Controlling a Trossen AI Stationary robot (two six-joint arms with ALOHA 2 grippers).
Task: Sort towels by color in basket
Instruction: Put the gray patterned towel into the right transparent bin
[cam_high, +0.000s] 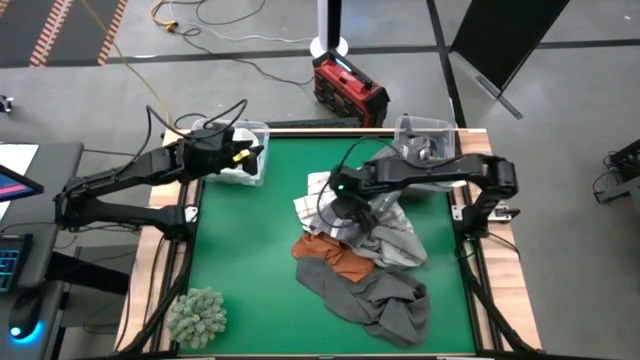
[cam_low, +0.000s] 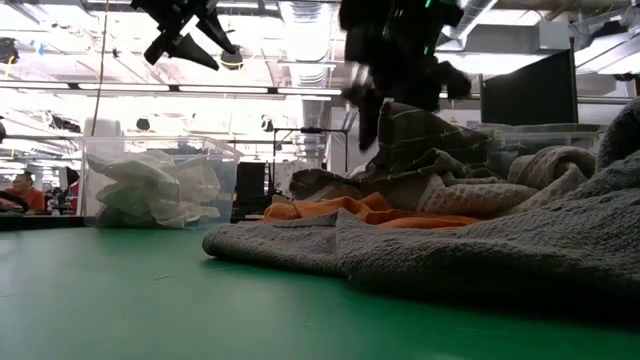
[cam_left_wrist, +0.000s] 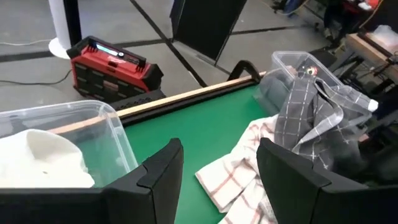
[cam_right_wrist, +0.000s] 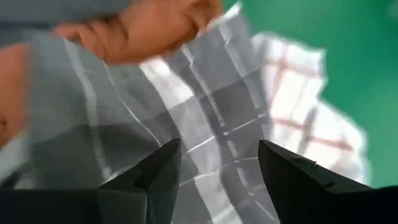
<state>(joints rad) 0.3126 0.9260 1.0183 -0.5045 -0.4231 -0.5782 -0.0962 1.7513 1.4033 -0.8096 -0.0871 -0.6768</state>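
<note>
1. The table (cam_high: 250, 250) is seen from above, with a clear bin (cam_high: 245, 160) at about 11 o'clock and a second clear bin (cam_high: 425, 140) at about 1 o'clock.
2. White cloth (cam_high: 238, 168) is already held in the 11 o'clock bin, so one colour appears to be at least partly sorted; darker cloth (cam_high: 428, 150) is seen inside the 1 o'clock bin.
3. Most of the towels are left in a heap at the centre and toward 5 o'clock: a white towel with red checks (cam_high: 312, 205) at its 10 o'clock edge, a rust-orange towel (cam_high: 335, 255) in the middle, a light grey towel (cam_high: 405, 240) at 3 o'clock, and a dark grey towel (cam_high: 385, 295) spread toward 6 o'clock.
4. The right gripper (cam_high: 352, 215) is placed over the heap, above a grey checked towel (cam_right_wrist: 205, 106); its fingers (cam_right_wrist: 155, 174) are seen spread, with the cloth lying beyond them and nothing pinched between them.
5. The left gripper (cam_high: 250, 152) is held above the 11 o'clock bin, its fingers (cam_left_wrist: 161, 168) spread and empty.
6. The task is judged to be in its early half: the heap of grey, orange and checked towels has yet to be divided.
7. A fuzzy grey-green clump (cam_high: 197, 315) is left at 7 o'clock, well apart from the heap.
</note>
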